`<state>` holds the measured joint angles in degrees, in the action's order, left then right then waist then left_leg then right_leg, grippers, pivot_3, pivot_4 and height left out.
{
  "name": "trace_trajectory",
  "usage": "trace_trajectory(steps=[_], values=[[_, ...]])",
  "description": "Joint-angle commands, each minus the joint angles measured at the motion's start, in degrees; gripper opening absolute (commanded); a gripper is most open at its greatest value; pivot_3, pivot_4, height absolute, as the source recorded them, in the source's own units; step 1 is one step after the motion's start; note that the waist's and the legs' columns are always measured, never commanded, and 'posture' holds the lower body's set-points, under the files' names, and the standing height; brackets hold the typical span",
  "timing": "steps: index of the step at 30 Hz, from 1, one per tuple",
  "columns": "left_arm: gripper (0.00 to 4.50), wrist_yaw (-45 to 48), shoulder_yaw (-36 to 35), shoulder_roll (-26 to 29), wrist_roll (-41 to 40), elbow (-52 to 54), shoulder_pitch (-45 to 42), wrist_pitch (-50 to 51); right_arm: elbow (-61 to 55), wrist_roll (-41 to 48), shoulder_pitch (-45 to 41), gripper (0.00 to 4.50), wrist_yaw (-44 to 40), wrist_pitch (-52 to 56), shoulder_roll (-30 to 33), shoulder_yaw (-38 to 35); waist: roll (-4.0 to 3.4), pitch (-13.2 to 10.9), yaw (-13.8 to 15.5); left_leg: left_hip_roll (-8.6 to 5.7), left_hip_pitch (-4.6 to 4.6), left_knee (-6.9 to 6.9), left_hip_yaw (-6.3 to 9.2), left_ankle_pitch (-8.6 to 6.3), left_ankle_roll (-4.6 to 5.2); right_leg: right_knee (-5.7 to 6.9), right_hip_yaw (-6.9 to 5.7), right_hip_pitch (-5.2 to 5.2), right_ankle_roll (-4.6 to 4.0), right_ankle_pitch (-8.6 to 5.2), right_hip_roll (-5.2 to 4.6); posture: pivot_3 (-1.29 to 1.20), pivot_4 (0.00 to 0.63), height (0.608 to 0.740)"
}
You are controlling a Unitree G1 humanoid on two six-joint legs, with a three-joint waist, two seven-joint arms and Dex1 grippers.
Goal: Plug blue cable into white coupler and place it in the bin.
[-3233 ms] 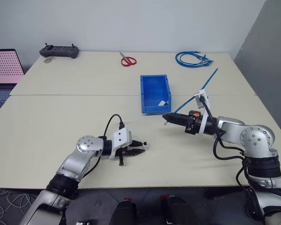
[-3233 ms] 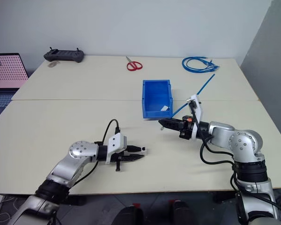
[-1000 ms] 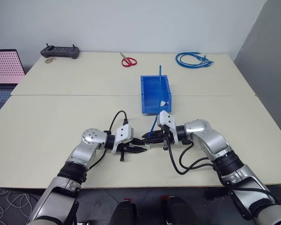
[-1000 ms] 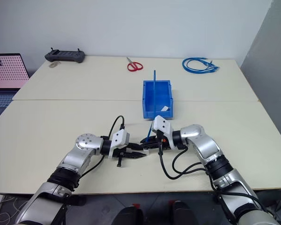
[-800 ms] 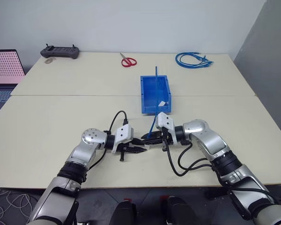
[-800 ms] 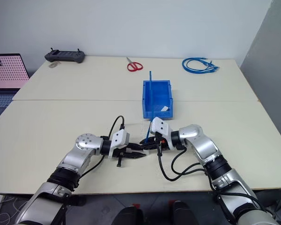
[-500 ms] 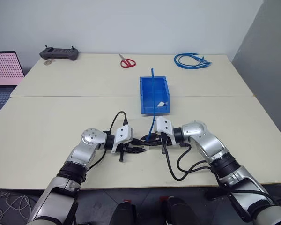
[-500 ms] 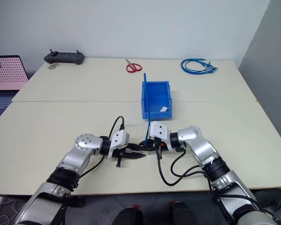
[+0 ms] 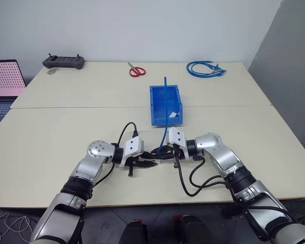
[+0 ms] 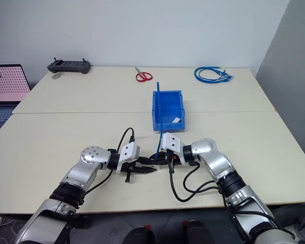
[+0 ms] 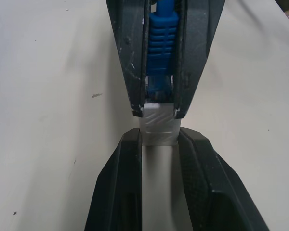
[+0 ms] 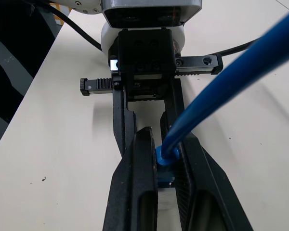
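Grippers meet nose to nose over the near table [image 9: 51,147], just in front of the bin [image 9: 165,104]. The left gripper [image 11: 158,144] points toward the robot's right and is clamped on the white coupler [image 11: 158,126], whose ribbed white end sticks out between its two black fingers [image 11: 119,173]. The right gripper [image 12: 161,166] points the opposite way and is clamped on the blue cable [image 12: 231,82] right at its plug boot. In the left wrist view the ridged blue boot sits between the right gripper's fingers, and its tip meets the open end of the white coupler, with the two sets of fingertips almost touching; whether the plug is seated inside cannot be told. From the right gripper the blue cable rises steeply and stands as a thin blue line in front of the bin in the head views. The bin sits on the table just beyond the two grippers, its long side running away from the robot, with a small white item lying inside near its front right corner. Farther back on the far table lie red-handled scissors [image 9: 135,71], a coiled bundle of blue cables [image 9: 205,68] to the right, and a dark controller [image 9: 63,62] to the left. A laptop [image 9: 5,81] with a pink screen sits at the far left edge.
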<state>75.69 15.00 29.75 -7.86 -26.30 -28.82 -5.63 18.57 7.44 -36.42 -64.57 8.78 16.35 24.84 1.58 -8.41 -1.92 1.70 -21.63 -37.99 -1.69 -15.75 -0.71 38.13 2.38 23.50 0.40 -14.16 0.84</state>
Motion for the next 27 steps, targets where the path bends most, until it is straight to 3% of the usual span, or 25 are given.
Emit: trace_trajectory(steps=[1, 14, 15, 27], values=[[0.76, 1.4, 0.7, -0.9, -0.3, 2.1, 0.8, -0.6, 6.4, -6.0, 3.1, 0.21, 0.4, 2.3, 0.8, 4.8, 0.0, 0.1, 0.0, 0.0, 0.01, 0.0, 0.0, 0.0, 0.0, 0.0, 0.0, 0.0, 0.0, 0.0, 0.0, 0.0, 0.15, 0.74], [0.76, 0.3, 0.4, -1.3, 0.8, 2.7, 1.4, -0.6, 8.4, -7.9, 3.3, 0.21, -0.6, 1.5, 0.8, 5.9, -0.15, 0.9, 0.0, 0.0, 0.49, 0.12, -0.11, -0.13, 0.19, -0.01, 0.1, -0.38, -0.09, -0.1, 0.0, 0.0, 0.15, 0.74], [1.1, 0.4, 0.3, -1.2, 0.5, 2.7, 1.5, 0.0, 7.4, -7.6, 3.5, 0.21, -0.3, 1.9, 0.8, 5.4, -0.18, 1.0, 0.0, 0.0, 0.5, 0.12, -0.11, -0.13, 0.19, -0.01, 0.1, -0.38, -0.09, -0.1, 0.0, 0.0, 0.15, 0.74], [3.5, -1.2, -2.9, 2.3, -1.5, 11.6, 6.8, 5.4, 2.0, -5.7, 4.2, 0.21, 1.1, 4.2, 0.8, 3.8, -0.21, 1.0, 0.0, 0.09, 0.51, 0.15, -0.12, -0.15, 0.21, -0.01, 0.13, -0.37, -0.21, -0.19, -0.01, 0.0, 0.15, 0.74]])
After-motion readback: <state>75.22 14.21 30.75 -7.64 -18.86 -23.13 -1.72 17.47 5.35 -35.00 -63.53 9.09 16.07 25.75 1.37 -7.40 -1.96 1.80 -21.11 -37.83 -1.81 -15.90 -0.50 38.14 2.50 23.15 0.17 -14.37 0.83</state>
